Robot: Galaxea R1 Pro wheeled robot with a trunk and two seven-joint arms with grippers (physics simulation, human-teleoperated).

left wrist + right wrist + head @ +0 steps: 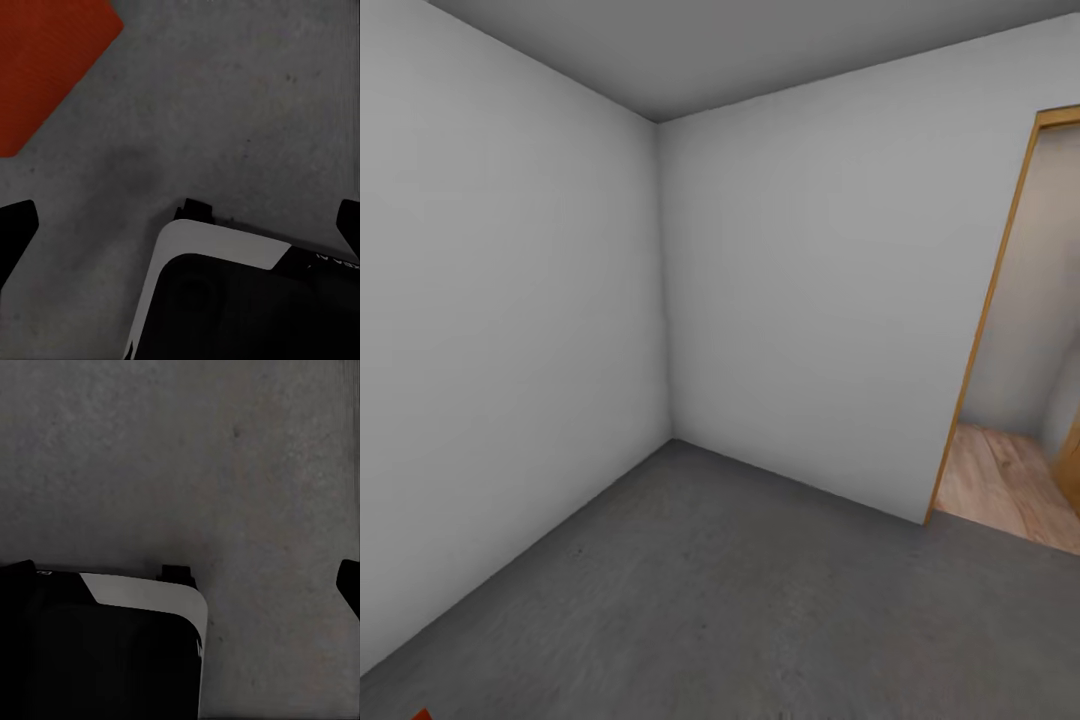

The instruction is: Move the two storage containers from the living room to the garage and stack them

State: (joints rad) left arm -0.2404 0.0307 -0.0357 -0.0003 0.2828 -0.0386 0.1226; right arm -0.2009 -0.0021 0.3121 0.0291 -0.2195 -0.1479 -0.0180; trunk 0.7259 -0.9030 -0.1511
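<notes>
Garage corner ahead: grey floor (740,600), white walls, doorway (1025,340) at right. One storage container (45,67) on floor below left fingers (15,232), spread wide, empty. Right fingers (351,585): spread unclear. Judged next: fetch second container, stack.

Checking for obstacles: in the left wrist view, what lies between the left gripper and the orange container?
Only bare grey concrete floor lies between the left gripper and the orange container.

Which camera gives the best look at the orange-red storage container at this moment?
The left wrist view: the storage container appears there as a broad ribbed orange-red slab over the grey floor, cropped at the frame's corner. The head view catches just a tiny orange corner at its bottom edge. The right wrist view shows bare concrete.
</notes>
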